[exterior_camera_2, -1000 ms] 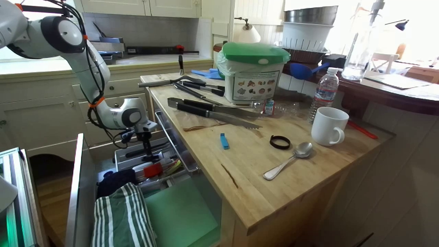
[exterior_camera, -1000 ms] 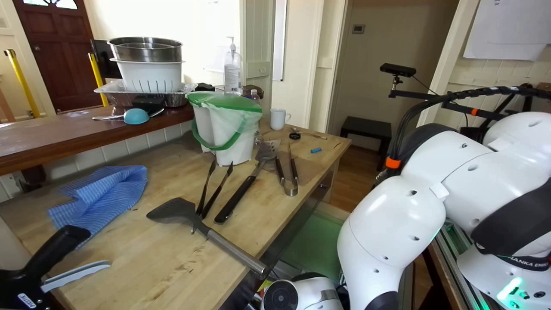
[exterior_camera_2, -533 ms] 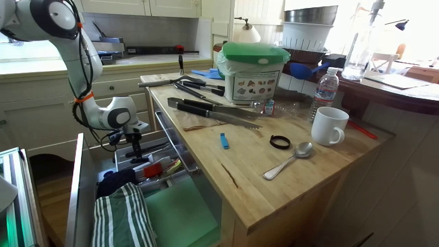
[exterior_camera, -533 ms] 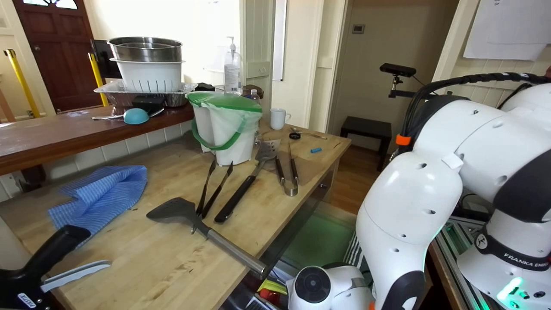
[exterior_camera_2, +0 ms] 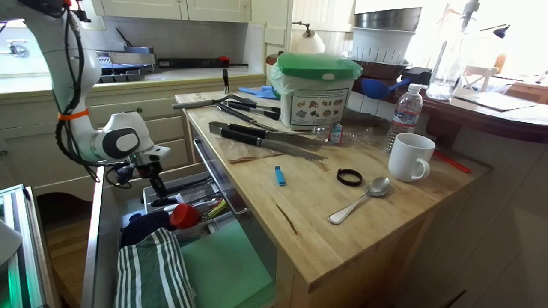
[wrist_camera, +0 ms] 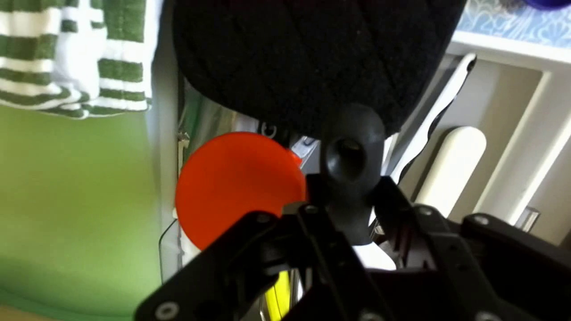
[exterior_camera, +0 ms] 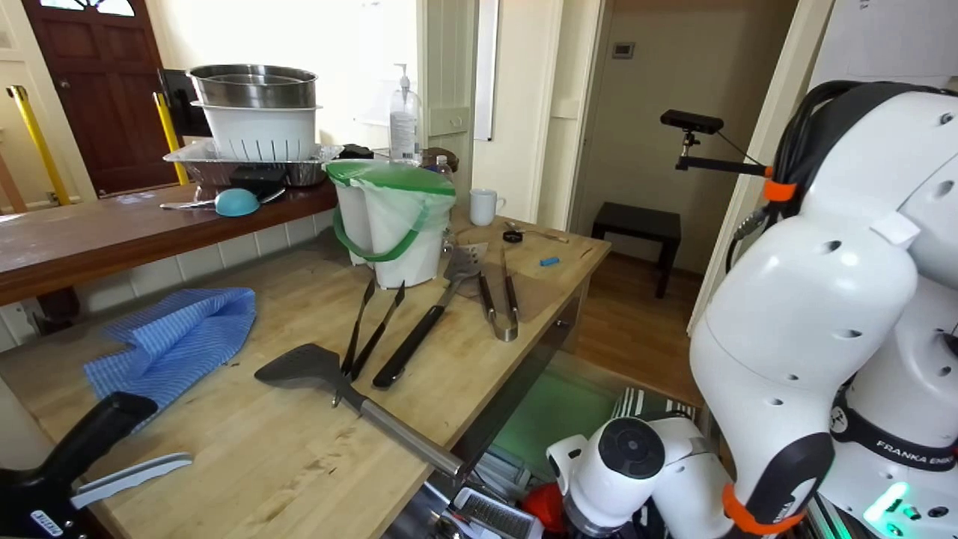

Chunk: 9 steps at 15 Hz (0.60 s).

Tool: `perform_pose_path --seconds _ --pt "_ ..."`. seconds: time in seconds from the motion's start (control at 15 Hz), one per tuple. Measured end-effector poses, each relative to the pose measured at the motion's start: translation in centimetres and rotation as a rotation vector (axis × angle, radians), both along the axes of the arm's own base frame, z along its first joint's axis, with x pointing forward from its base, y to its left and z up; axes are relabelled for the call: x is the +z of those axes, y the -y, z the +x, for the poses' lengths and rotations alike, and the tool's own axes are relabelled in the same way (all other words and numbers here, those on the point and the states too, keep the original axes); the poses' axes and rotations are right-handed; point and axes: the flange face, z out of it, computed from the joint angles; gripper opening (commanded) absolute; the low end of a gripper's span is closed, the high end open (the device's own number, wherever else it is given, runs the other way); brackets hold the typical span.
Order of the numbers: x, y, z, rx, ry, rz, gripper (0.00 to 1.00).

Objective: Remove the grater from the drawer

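Observation:
In the wrist view my gripper [wrist_camera: 350,191] is shut on a black handle [wrist_camera: 357,118] with a hole near its end; a bright white piece shows beyond its neck. The grater [exterior_camera: 496,515] shows in an exterior view as a pale-framed, finely perforated plate at the lower edge, its handle end hidden by my arm. In an exterior view my gripper [exterior_camera_2: 159,194] sits low inside the pulled-out drawer [exterior_camera_2: 95,235], the handle lying roughly level under the fingers.
A red round piece [wrist_camera: 241,187] lies beside the gripper, with a dark quilted pad [wrist_camera: 303,58], a striped cloth [exterior_camera_2: 154,265] and a white utensil tray [wrist_camera: 513,191] around it. Above hangs the wooden counter's edge [exterior_camera_2: 252,214], carrying a spatula [exterior_camera: 408,434] and tongs [exterior_camera: 498,314].
The arm has drawn back toward its base and the drawer's front, gripper and handle moving along. The perforated plate has shifted the same way. The red piece has turned, now showing its round face.

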Motion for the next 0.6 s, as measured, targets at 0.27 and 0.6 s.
perform_pose_path --seconds 0.27,0.6 --pt "2.1 -1.3 -2.5 0.232 -0.012 -0.003 0.08" --pt "4.7 -2.3 -4.5 0.454 0.135 -0.064 0.08"
